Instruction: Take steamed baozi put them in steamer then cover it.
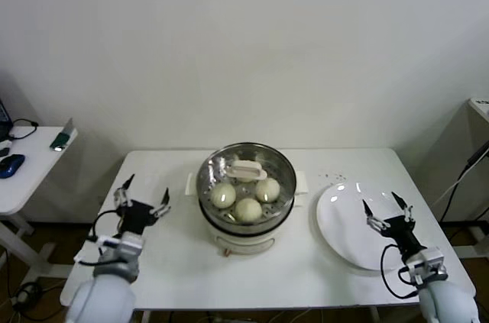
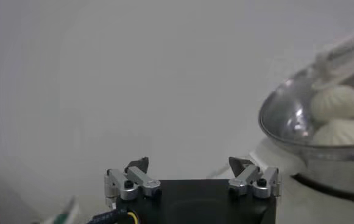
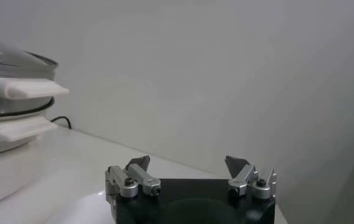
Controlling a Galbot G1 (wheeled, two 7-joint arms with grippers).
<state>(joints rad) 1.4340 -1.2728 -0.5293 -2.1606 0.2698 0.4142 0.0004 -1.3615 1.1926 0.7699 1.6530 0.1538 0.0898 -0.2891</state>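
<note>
We see the steamer (image 1: pixel 246 208) standing in the middle of the white desk (image 1: pixel 176 262), with the cover (image 1: pixel 247 174) seated on its rim, the cream handle at the centre. Through the glass we make out three steamed baozi (image 1: pixel 247 208) lying on the basket floor; a fourth we cannot tell. Our left hand (image 1: pixel 142 199) hovers high over the desk to the left of the steamer, well apart from it, fingers spread wide and holding nothing. Our right hand (image 1: pixel 387 207) hangs over the near edge of the flat white plate (image 1: pixel 344 220) at the right, fingers likewise spread and empty.
</note>
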